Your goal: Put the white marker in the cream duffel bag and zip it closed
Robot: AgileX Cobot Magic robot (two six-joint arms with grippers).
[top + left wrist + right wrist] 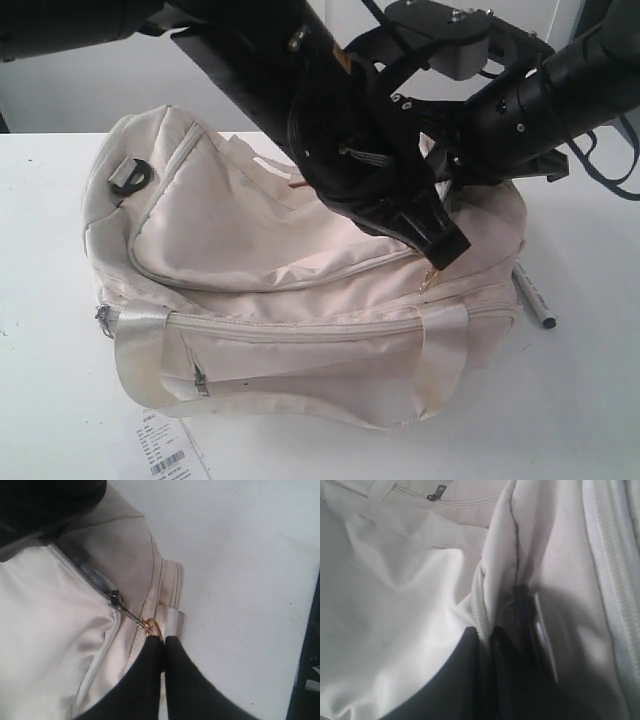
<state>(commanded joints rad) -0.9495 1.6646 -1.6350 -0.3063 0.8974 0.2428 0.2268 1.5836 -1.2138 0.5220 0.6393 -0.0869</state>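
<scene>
The cream duffel bag [290, 290] lies on the white table, its curved top flap [250, 230] partly unzipped. The white marker [533, 297] rests on the table just right of the bag, touched by neither gripper. My left gripper [162, 640] is shut on the gold zip pull ring [151, 626] at the bag's right end, a short link behind the slider [115, 598]; in the exterior view its fingers are out of sight. My right gripper [492, 635] is shut on the flap's zip edge [479, 605]. The opening beside it is dark.
A white barcoded paper tag [165, 450] lies at the table's front edge below the bag. A black buckle [132, 178] sits on the bag's left end. Both black arms cross above the bag's right half. Bare table [590, 400] extends to the right of the marker.
</scene>
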